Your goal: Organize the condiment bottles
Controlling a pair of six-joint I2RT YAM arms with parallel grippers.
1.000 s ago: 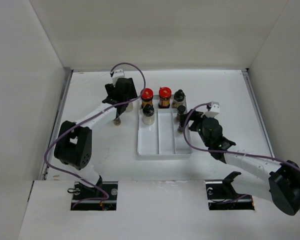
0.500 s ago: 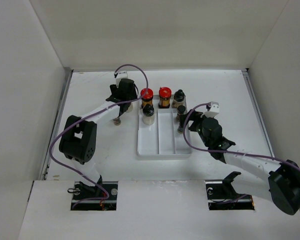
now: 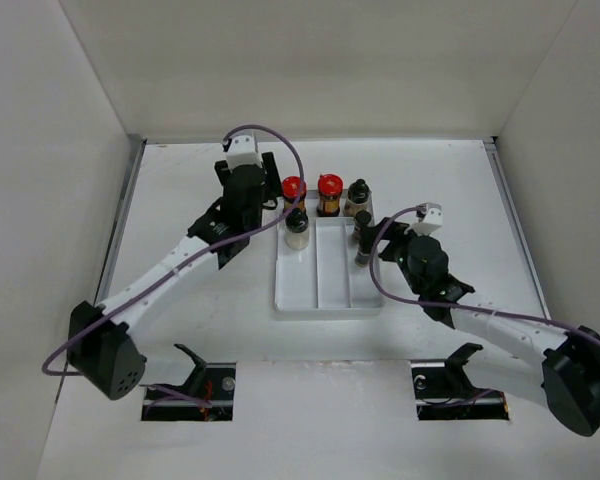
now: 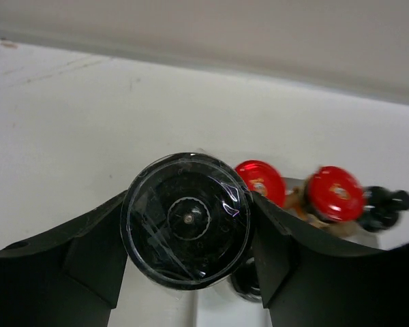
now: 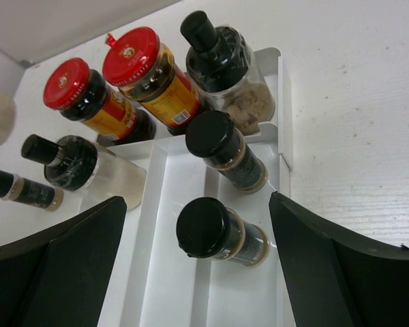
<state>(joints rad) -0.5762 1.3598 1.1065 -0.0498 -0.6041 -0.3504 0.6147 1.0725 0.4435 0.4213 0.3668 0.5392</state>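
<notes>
My left gripper (image 3: 261,183) (image 4: 187,225) is shut on a whitish jar with a wide dark lid (image 4: 186,219), just left of the two red-capped amber jars (image 3: 294,189) (image 3: 330,189) (image 4: 260,182). A black-topped bottle (image 3: 358,196) (image 5: 225,65) stands beside them. A clear black-capped bottle (image 3: 297,228) (image 5: 82,167) stands in the tray's left compartment. My right gripper (image 3: 372,250) (image 5: 194,204) is open over the right compartment. Two black-capped spice bottles (image 5: 221,150) (image 5: 211,231) stand there, the nearer one between my fingers and untouched. A slim bottle (image 5: 20,191) stands on the table.
The white divided tray (image 3: 325,292) (image 5: 170,286) sits mid-table with its front part bare. White walls close in the table on three sides. The arm bases sit at the near edge.
My left gripper has lifted the jar, and its arm has stretched out. The right arm has barely moved.
</notes>
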